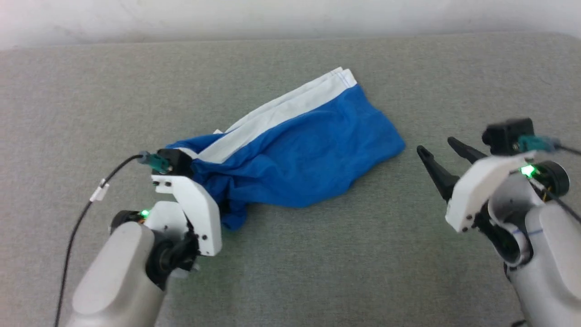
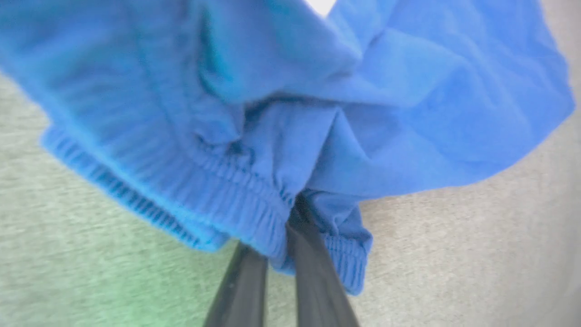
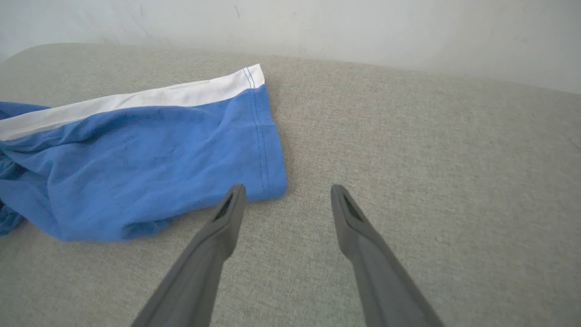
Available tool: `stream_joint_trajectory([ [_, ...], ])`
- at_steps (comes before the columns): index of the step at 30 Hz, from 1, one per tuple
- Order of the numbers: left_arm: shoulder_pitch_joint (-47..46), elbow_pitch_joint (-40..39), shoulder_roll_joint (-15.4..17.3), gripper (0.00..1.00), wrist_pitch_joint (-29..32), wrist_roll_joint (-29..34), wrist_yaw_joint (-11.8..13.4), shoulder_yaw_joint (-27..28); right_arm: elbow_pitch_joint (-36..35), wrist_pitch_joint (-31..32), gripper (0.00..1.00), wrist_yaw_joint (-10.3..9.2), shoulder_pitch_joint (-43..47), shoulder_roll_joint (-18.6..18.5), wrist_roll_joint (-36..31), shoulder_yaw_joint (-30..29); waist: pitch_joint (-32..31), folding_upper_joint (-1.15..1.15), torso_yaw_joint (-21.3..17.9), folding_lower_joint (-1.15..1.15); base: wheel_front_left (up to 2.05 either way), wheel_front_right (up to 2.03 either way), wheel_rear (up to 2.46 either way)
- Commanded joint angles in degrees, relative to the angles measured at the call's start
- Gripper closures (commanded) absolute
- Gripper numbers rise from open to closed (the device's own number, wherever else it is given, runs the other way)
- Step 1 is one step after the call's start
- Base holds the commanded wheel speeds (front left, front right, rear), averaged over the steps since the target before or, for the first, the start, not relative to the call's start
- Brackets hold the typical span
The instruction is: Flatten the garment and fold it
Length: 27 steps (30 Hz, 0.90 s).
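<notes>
Left gripper (image 2: 282, 236) pinches the waistband (image 2: 227, 190) of royal-blue soft fabric shorts with white stripes (image 1: 299, 154), stretching toward two o'clock on the grey cushion (image 1: 317, 272). The right gripper (image 1: 435, 145), spread open, has their hem (image 3: 261, 136) at nine o'clock.

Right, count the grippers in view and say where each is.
2. The left gripper, lower left, is shut on the garment's waistband; the right gripper hangs open at right, apart from the garment.

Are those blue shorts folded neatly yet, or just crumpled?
Crumpled, not folded. The shorts lie bunched and wrinkled on the grey surface, their waistband pinched by the left gripper.
</notes>
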Motion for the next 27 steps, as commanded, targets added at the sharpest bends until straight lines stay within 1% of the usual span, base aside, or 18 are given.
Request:
stream_joint_trajectory([
  [1, 2.94, -0.11, -1.62, 1.00, -0.24, 0.26, -0.70, -1.63, 2.36, 2.01, 0.00, -0.05, -2.83, -0.17, 1.19, 0.55, 0.58, -0.01, 2.14, -0.01, 0.00, 0.00, 0.00],
  [6, 2.29, -5.54, -2.13, 1.00, -3.07, 1.33, -0.74, -1.80, 12.88, 8.23, 0.00, -0.05, -11.74, -0.18, 4.06, 2.65, 2.15, -0.01, 5.80, -0.01, 0.00, 0.00, 0.00],
  [10, 1.37, -9.07, -2.77, 1.00, -4.36, 2.28, -0.98, -2.59, 20.66, 10.25, 0.00, -0.05, -18.27, -0.37, 4.63, 4.27, 3.85, -0.01, 8.59, -0.01, 0.00, 0.00, 0.00],
  [15, 0.47, -11.31, -3.33, 1.00, -4.99, 2.93, -1.22, -3.47, 30.16, 12.97, 0.00, -0.05, -23.98, -0.03, 5.55, 6.62, 5.61, -0.01, 10.51, -0.01, 0.00, 0.00, 0.00],
  [19, 0.61, -11.91, -3.31, 1.00, -5.49, 2.98, -1.21, -3.58, 35.77, 16.60, 0.00, -0.05, -25.14, 1.70, 7.93, 8.74, 6.32, -0.01, 10.61, -0.01, 0.00, 0.00, 0.00],
  [20, 0.75, -11.91, -3.28, 1.00, -5.48, 2.92, -1.21, -3.63, 36.85, 17.90, 0.13, -0.05, -25.04, 1.98, 8.54, 9.42, 6.38, -0.01, 10.52, -0.01, 0.00, 0.00, 0.00],
  [21, 0.87, -11.92, -3.24, 1.00, -5.52, 2.89, -1.21, -3.66, 37.64, 19.04, 0.52, -0.05, -24.94, 2.21, 9.22, 10.07, 6.37, -0.01, 10.40, -0.01, 0.00, 0.00, 0.00],
  [22, 0.97, -11.90, -3.17, 1.00, -5.57, 2.90, -1.20, -3.70, 38.16, 19.92, 0.79, -0.05, -24.88, 2.25, 9.75, 10.78, 6.30, -0.01, 10.28, -0.01, 0.00, 0.00, 0.00],
  [23, 1.09, -11.84, -3.11, 1.00, -5.58, 2.88, -1.18, -3.74, 38.42, 20.36, 1.00, -0.05, -24.85, 2.19, 10.30, 11.39, 6.15, -0.01, 10.14, -0.01, 0.00, 0.00, 0.00],
  [25, 1.33, -11.59, -2.96, 1.00, -5.31, 2.63, -1.36, -3.90, 38.33, 20.41, 1.00, -0.05, -24.72, 2.32, 12.25, 11.87, 5.72, -0.01, 9.85, -0.01, 0.00, 0.00, 0.00],
  [27, 1.76, -11.37, -2.69, 1.00, -4.80, 2.28, -1.73, -4.20, 37.47, 19.12, 1.00, -0.05, -24.53, 2.08, 13.66, 12.62, 4.92, -0.01, 9.44, -0.01, 0.00, 0.00, 0.00],
])
